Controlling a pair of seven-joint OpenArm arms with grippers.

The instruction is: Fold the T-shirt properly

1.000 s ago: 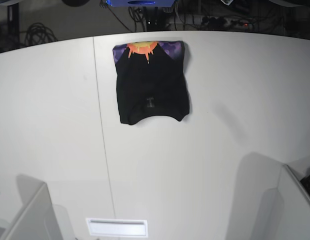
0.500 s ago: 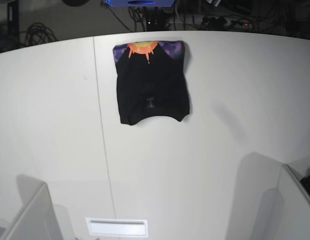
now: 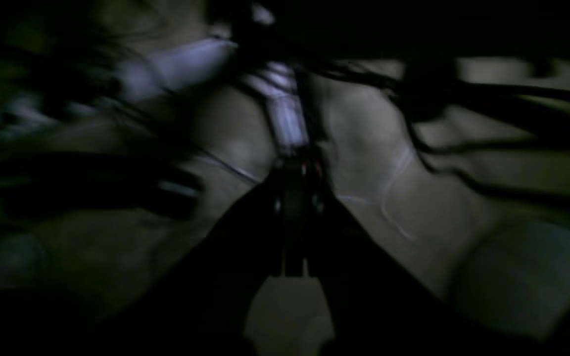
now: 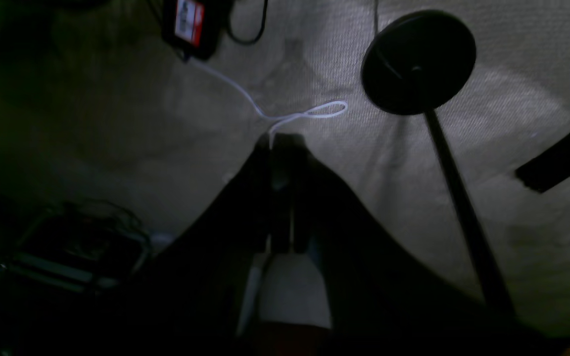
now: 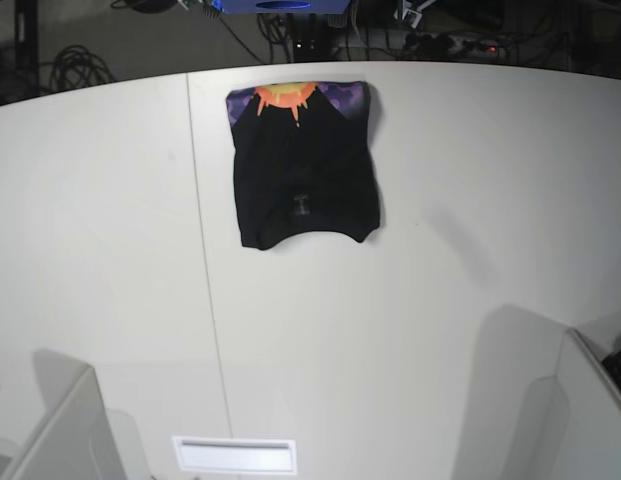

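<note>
T-shirt (image 5: 303, 170): laid folded into a compact rectangle on the far part of the white table (image 5: 440, 300), near its back edge; black side shown, with a strip of purple, orange and yellow print along the far edge.
Table seam: seen just left of the T-shirt, running front to back.
Left claw (image 3: 292, 198): closed, nothing gripped; seen in a dark, blurred wrist view above a floor strewn with cables (image 3: 488, 94).
Right claw (image 4: 285, 168): closed, nothing gripped; held over the floor, where a white cord (image 4: 290, 114) and a round black stand base (image 4: 418, 62) are seen.
Base view: neither claw is seen over the table.
</note>
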